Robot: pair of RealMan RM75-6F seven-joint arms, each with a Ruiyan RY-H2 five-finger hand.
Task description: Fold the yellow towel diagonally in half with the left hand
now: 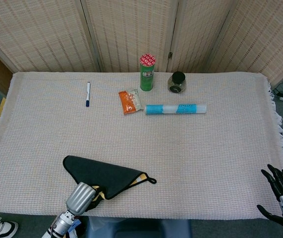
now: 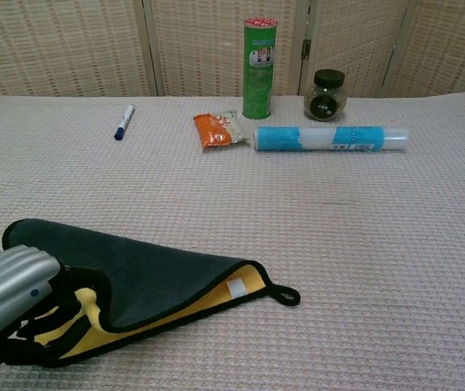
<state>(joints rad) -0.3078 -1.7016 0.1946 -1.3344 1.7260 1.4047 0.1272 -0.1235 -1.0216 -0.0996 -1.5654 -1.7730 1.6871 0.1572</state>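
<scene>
The yellow towel [image 1: 104, 171] lies near the table's front edge, folded over into a rough triangle. Its dark grey underside [image 2: 142, 269] faces up, and only a yellow strip [image 2: 179, 309] shows along the near side. A white tag and a small black loop [image 2: 285, 295] mark its right tip. My left hand [image 1: 84, 196] is at the towel's near left part, and its black fingers [image 2: 57, 314] grip the folded-over layer there. Off the table's right front corner, my right hand [image 1: 280, 183] hangs with its fingers spread, holding nothing.
Along the back stand a green can [image 1: 147, 72] and a dark-lidded jar [image 1: 177, 82]. In front of them lie an orange snack packet [image 1: 129, 101] and a blue tube [image 1: 175, 108]. A blue pen [image 1: 87, 94] lies at the back left.
</scene>
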